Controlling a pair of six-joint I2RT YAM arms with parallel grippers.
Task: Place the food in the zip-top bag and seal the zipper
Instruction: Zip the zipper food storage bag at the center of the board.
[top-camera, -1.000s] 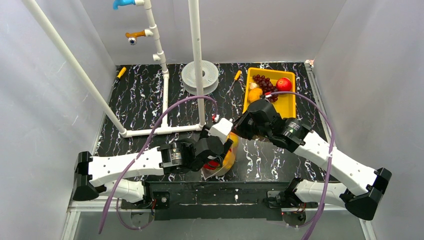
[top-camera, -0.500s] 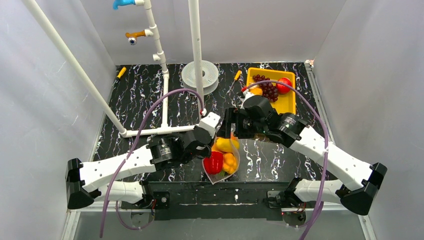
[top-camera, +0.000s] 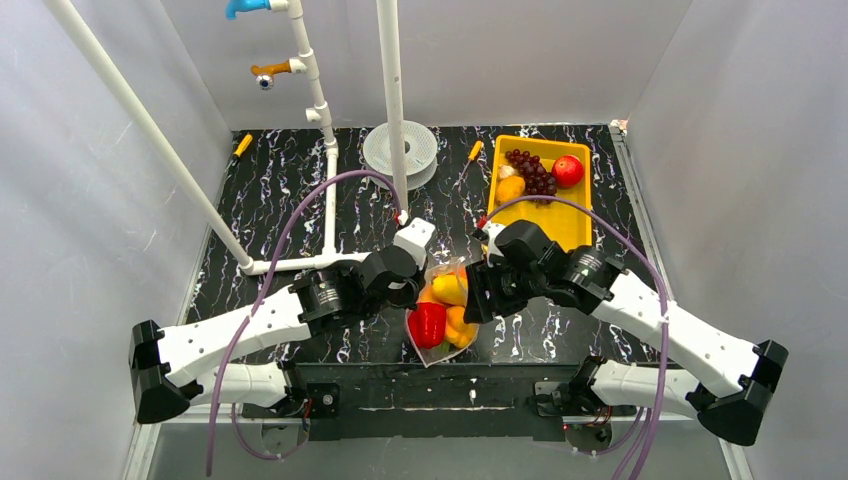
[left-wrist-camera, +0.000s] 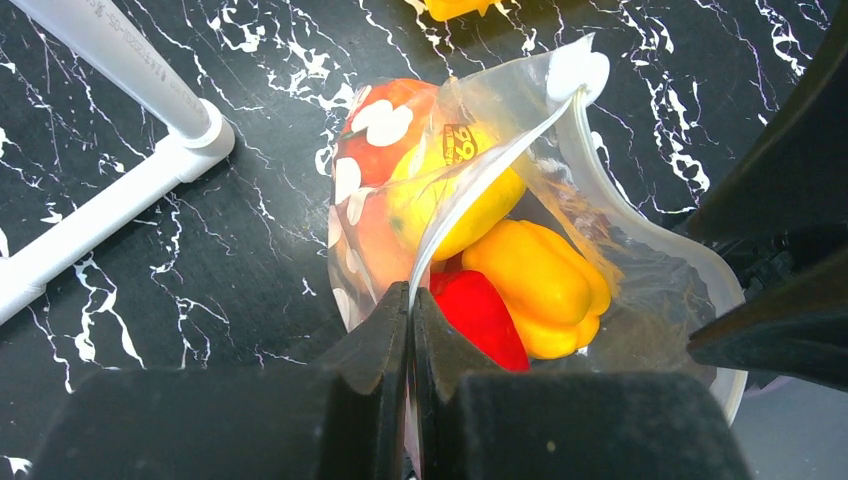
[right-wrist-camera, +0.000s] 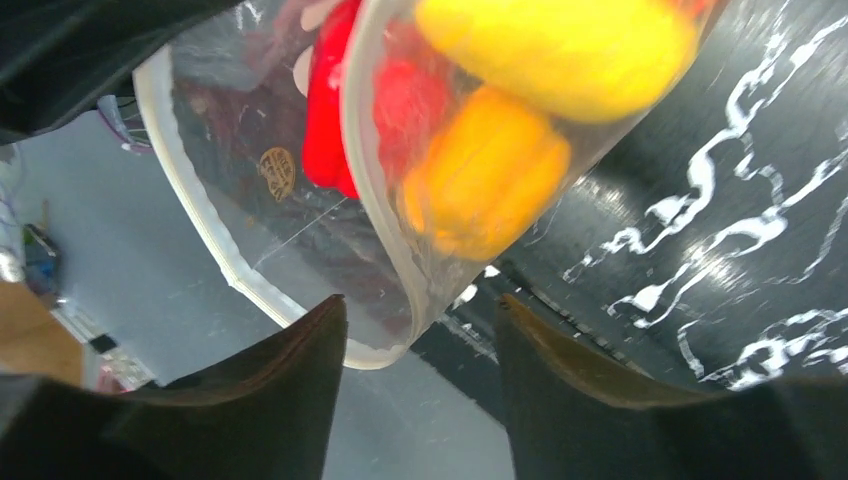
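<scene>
The clear zip-top bag (top-camera: 440, 330) lies near the table's front edge, its mouth gaping. Inside are a red pepper (left-wrist-camera: 482, 318), a yellow pepper (left-wrist-camera: 545, 285), a lemon-like fruit (left-wrist-camera: 465, 205) and a peach (left-wrist-camera: 372, 150). My left gripper (left-wrist-camera: 411, 297) is shut on the whitish zipper (left-wrist-camera: 478, 172) strip at the bag's left side (top-camera: 415, 295). My right gripper (right-wrist-camera: 420, 318) is open on the bag's right side (top-camera: 476, 300), a rounded corner of the bag (right-wrist-camera: 385, 345) lying between its fingers without touching either. No carrot shows.
A yellow tray (top-camera: 575, 215) at the back right holds grapes (top-camera: 530, 172), a red apple (top-camera: 567, 170) and an orange fruit (top-camera: 510, 188). A white pipe frame (top-camera: 330, 200) and white disc (top-camera: 400, 150) stand behind. The bag's corner overhangs the table's front edge (top-camera: 400, 366).
My left gripper closed on the bag's edge and stayed nearly in place. My right gripper swung from the tray side down to the bag, opened wide, then narrowed.
</scene>
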